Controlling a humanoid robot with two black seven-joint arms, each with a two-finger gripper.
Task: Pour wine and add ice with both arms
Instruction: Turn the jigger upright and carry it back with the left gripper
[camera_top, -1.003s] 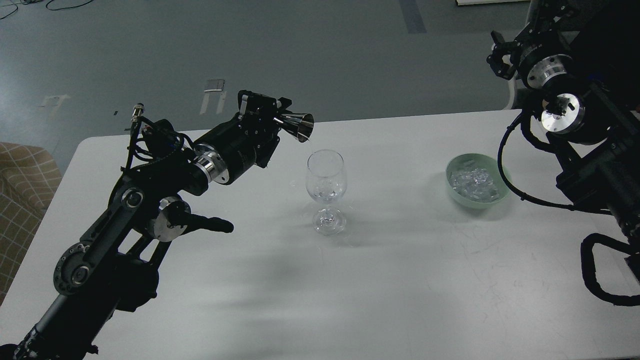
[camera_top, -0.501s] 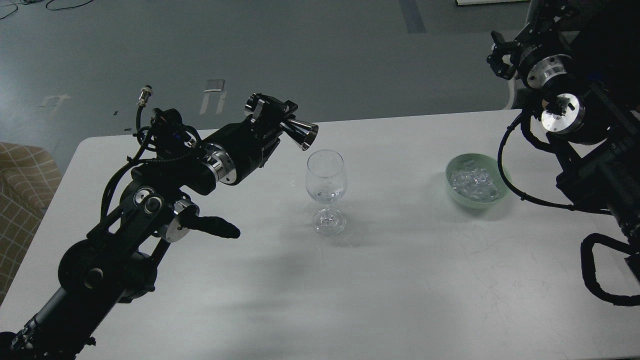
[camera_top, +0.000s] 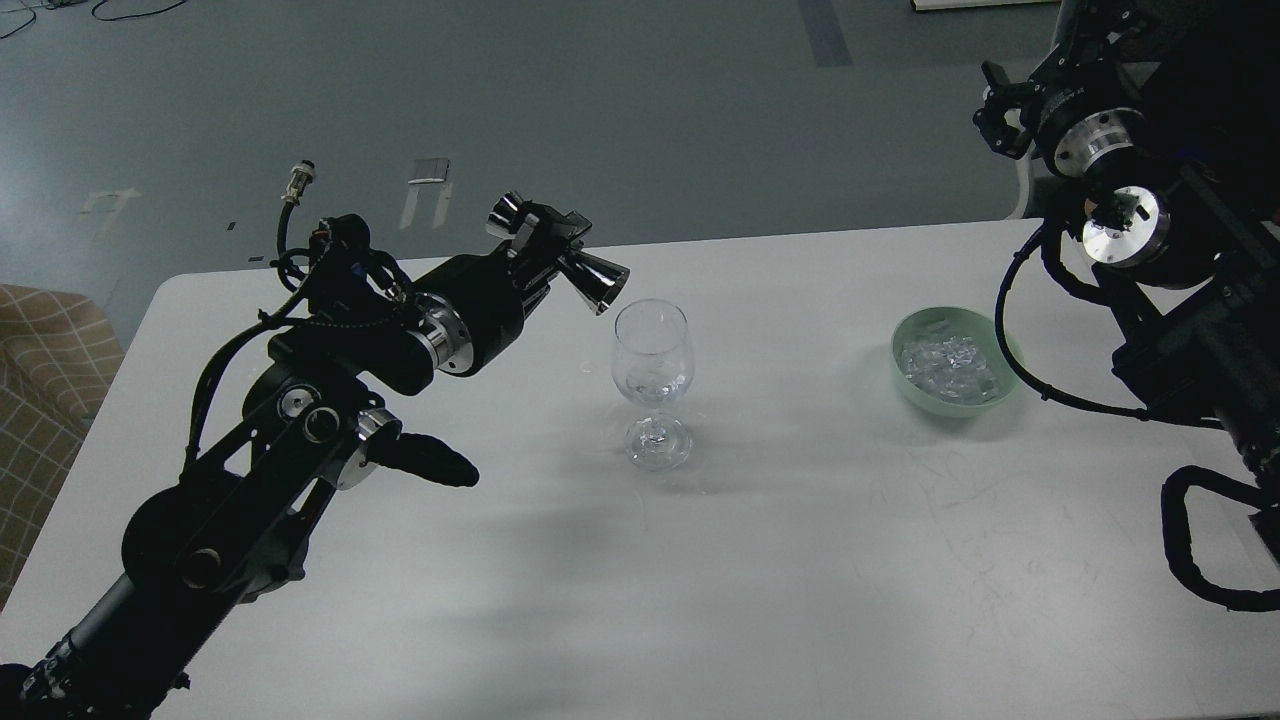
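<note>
A clear wine glass (camera_top: 652, 382) stands upright near the middle of the white table (camera_top: 800, 560), with a little clear content in its bowl. My left gripper (camera_top: 545, 240) is shut on a shiny metal jigger (camera_top: 583, 272), tipped on its side with its mouth pointing right and down, just left of the glass's rim. Several clear ice cubes (camera_top: 945, 364) lie in a pale green bowl (camera_top: 1003, 393) at the right. My right gripper (camera_top: 996, 105) is raised above and behind the bowl, off the table's far edge; it is dark, and its fingers are open.
A looped black cable (camera_top: 1040, 330) of the right arm hangs next to the green bowl. A checked cushion (camera_top: 45, 370) sits beyond the table's left edge. The grey floor lies behind the table.
My left arm has shifted slightly; the jigger moved a little down and left, its mouth now just left of the glass's rim. The right arm, glass and bowl have not moved.
</note>
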